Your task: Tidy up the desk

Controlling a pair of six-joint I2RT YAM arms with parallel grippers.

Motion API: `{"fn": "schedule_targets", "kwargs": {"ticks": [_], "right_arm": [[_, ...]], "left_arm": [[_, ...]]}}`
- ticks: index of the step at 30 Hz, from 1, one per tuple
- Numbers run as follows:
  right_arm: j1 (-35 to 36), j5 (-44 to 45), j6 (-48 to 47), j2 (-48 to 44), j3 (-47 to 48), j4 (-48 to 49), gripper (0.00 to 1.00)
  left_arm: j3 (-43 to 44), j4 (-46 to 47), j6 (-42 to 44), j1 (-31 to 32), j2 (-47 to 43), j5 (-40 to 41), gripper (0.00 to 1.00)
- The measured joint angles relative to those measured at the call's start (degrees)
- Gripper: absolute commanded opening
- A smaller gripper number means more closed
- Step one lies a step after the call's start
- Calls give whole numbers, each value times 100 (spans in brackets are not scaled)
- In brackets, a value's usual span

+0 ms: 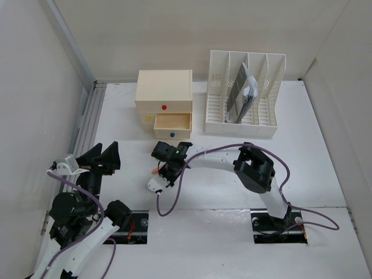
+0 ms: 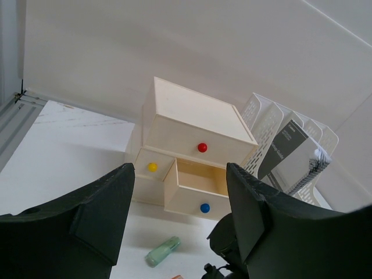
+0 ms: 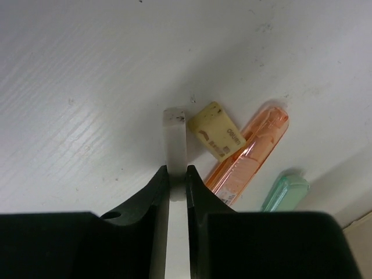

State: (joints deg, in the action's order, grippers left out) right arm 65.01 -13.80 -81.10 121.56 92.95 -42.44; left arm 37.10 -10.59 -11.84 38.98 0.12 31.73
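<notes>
a white table [image 1: 325, 174] lies flat between white wall panels [image 1: 35, 87], with a ribbed metal rail [image 1: 87, 125] running near to far along its left edge. the near end is cut off by the top view, so the table's long axis cannot be told.

at the back centre stands a cream drawer box [image 1: 164, 90]. its lower right drawer [image 1: 172, 122], the one with the blue knob [image 1: 172, 133], is pulled out toward the arms and shows only its cream floor. the drawers with the red and yellow knobs are pushed in. just right of the box stands a white slotted file rack [image 1: 273, 75], holding grey and dark booklets [image 1: 241, 93] that lean in a middle slot.

open surface lies right of the right arm up to the right wall, and between the left arm and the drawer box.

the right pincer [image 3: 177, 174], low over the table in front of the open drawer, is clenched on a thin white strip [image 3: 175, 128] whose length runs straight out past the fingertips. a cream eraser [image 3: 218, 131] lies just beside the strip's tip, touching an orange translucent pen-like case [image 3: 256, 145]. a mint green item [image 3: 286, 195] lies near that.

the left pincer [image 1: 103, 154] is released, its fingers spread wide, near the rail and facing the drawer box.
</notes>
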Motion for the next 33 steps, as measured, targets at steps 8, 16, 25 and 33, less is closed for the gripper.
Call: {"fn": "schedule_targets", "kwargs": {"ticks": [8, 16, 25, 33], "right_arm": [[63, 365, 1346, -654, 599, 101, 0], [70, 2031, 2277, -1687, 702, 1300, 0], [-144, 3670, 2634, -1141, 485, 2083, 0], [-516, 4197, 2798, -704, 649, 2081, 0]], "left_arm": [[0, -2, 0, 0, 0, 4, 61], [0, -37, -2, 0, 0, 4, 61], [0, -52, -2, 0, 0, 4, 61], [0, -111, -2, 0, 0, 24, 61]]}}
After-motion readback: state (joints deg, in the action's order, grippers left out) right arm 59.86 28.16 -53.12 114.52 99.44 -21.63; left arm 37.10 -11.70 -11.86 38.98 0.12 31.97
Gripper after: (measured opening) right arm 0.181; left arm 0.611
